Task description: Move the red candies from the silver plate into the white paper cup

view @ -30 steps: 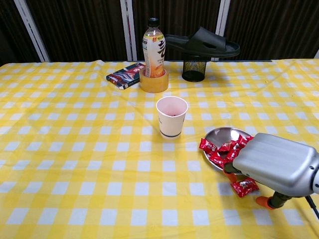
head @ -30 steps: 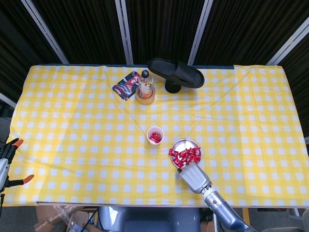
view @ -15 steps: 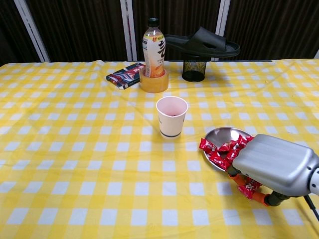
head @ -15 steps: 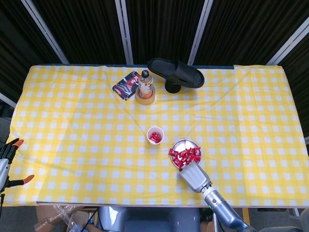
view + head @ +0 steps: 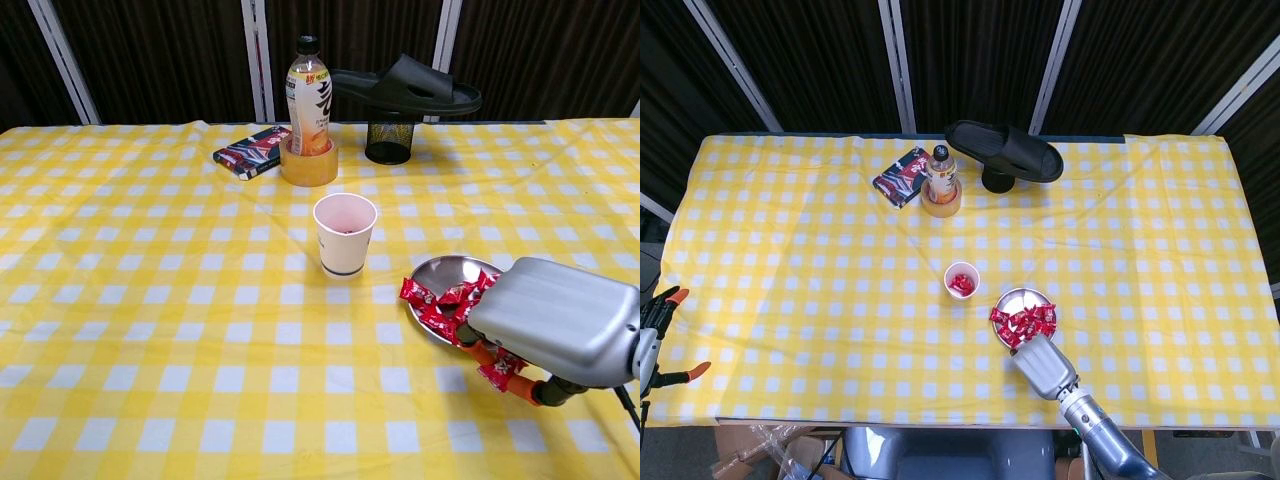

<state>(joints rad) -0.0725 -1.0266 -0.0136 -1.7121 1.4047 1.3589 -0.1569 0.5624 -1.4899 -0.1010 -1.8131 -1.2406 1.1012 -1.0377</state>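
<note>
1. Candies in red wrappers [image 5: 440, 305] lie piled on the near side of the silver plate [image 5: 460, 268], and a few spill over its edge.
2. The white paper cup [image 5: 345, 235] stands upright just left of the plate, and some red candies show inside it from the head view.
3. The right hand [image 5: 555, 320] rests at the near edge of the plate, palm down.
4. Its orange fingers [image 5: 500, 360] curl under and hold one red candy [image 5: 497, 371] just above the yellow check tablecloth [image 5: 150, 300].
5. The left hand [image 5: 655, 335] sits far off at the left edge of the table, with its fingers apart and nothing in it.
6. A drink bottle [image 5: 309, 85], a small red pack [image 5: 250, 152] and a black slipper [image 5: 405, 88] on a mesh cup [image 5: 389, 140] stand at the far side.
</note>
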